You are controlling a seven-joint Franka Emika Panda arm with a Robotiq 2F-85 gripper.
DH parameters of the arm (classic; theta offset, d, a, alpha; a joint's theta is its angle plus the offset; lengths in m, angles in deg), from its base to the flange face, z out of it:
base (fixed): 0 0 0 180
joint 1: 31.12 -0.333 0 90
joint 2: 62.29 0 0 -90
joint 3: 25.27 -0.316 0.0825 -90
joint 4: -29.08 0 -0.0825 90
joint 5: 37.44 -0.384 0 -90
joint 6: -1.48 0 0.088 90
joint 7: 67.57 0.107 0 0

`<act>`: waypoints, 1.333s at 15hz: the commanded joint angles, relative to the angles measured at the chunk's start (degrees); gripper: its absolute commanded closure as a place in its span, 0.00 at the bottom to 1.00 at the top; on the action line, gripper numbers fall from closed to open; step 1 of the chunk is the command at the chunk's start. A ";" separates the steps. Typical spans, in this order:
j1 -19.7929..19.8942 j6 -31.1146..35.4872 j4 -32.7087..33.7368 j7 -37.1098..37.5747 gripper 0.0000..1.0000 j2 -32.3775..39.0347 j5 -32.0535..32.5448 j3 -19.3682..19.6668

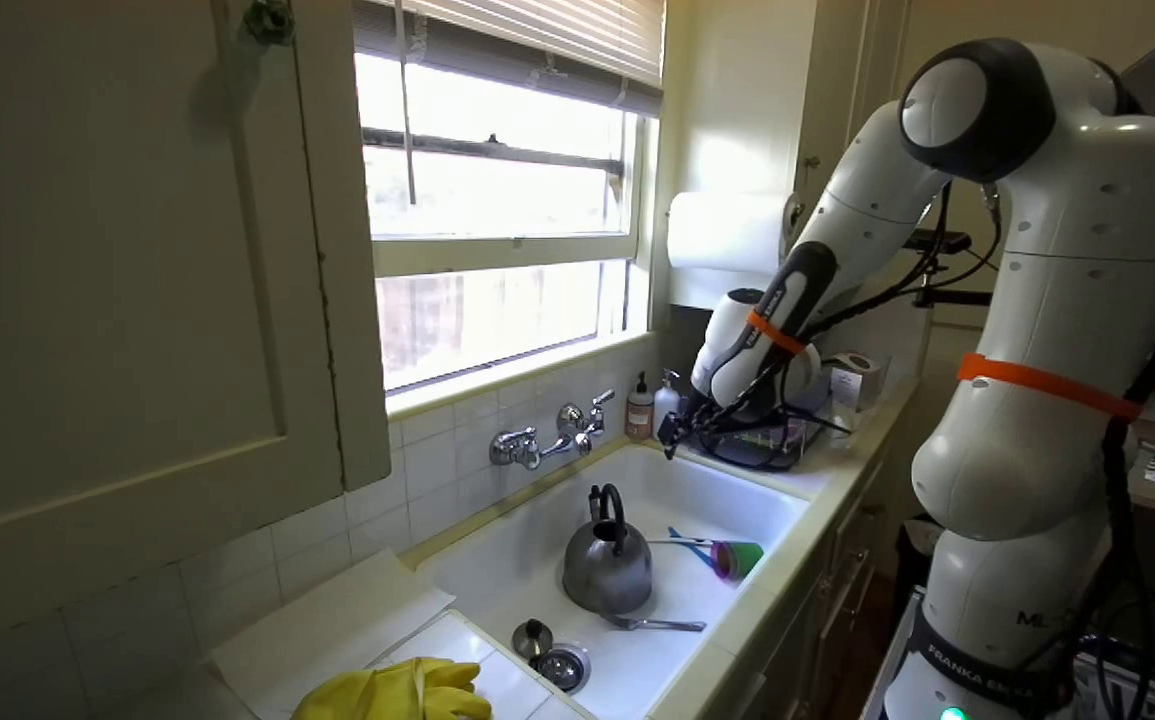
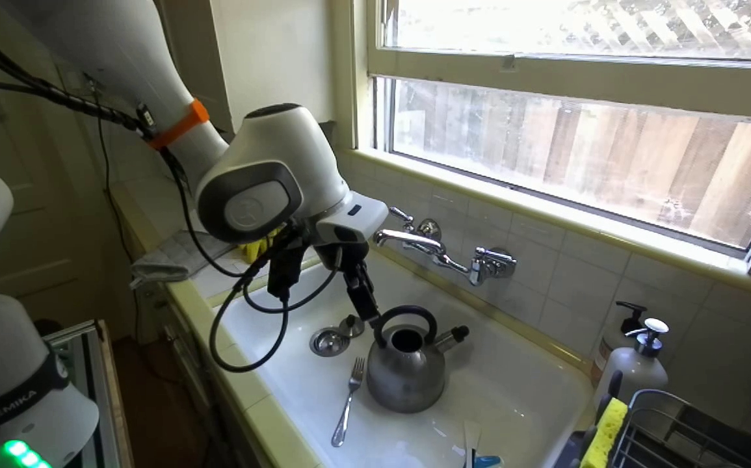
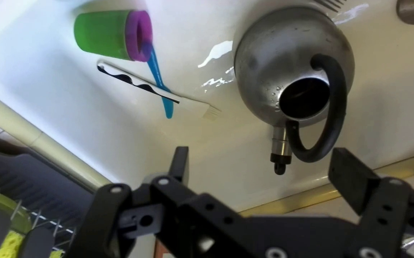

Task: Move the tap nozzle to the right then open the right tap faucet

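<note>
"Gripper (image 3: 260, 165) is hanging above the sink (image 2: 518, 383). How are its fingers (image 3: 350, 179) standing?"

"Wide apart. It's released, and the sink is showing between them in the wrist view."

"Where is the tap nozzle (image 2: 411, 239) pointing?"

"It's jutting out above the sink, from the middle of the chrome mixer tap (image 2: 454, 263), which is hugging the tiled wall (image 2: 577, 273) behind the sink."

"And the right tap faucet (image 2: 499, 262)?"

"It's sitting above the sink's back edge too, forming the tap's right-hand end in both exterior views."

"What is the sink holding?"

"Grey kettle (image 2: 408, 383) is standing upright on its floor. A fork (image 1: 667, 626) is lying there, and a green-and-purple cup (image 3: 103, 34) is resting on its side, a blue utensil (image 3: 157, 75) poking from its mouth. The drain (image 2: 329, 341) is showing towards the sink's left end, as one is facing the window (image 1: 497, 200)."

"And around the sink?"

"A brown pump bottle (image 1: 639, 412) and a white pump bottle (image 2: 635, 374) are standing by its back right corner. A yellow sponge (image 2: 603, 434) is perching just off its right end, and yellow gloves (image 1: 392, 690) are lying off its left end."
</note>
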 commanded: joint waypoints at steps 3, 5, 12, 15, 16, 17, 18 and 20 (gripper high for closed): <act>0.93 12.00 3.80 -4.92 0.00 13.38 -6.87 -4.51; 2.34 12.44 5.33 -5.24 0.00 15.85 -5.95 -5.52; 11.87 11.22 10.98 -6.78 0.00 21.65 -4.37 -12.42; 10.89 10.09 13.76 -8.71 0.00 23.07 -4.26 -11.17; 10.91 9.59 14.50 -9.36 0.00 23.36 -4.15 -11.48; 10.65 8.62 15.46 -9.89 0.00 23.59 -4.20 -11.76; 11.06 8.40 16.15 -10.47 0.00 23.96 -4.10 -12.60; 12.09 6.92 17.91 -11.21 0.00 24.72 -4.20 -15.02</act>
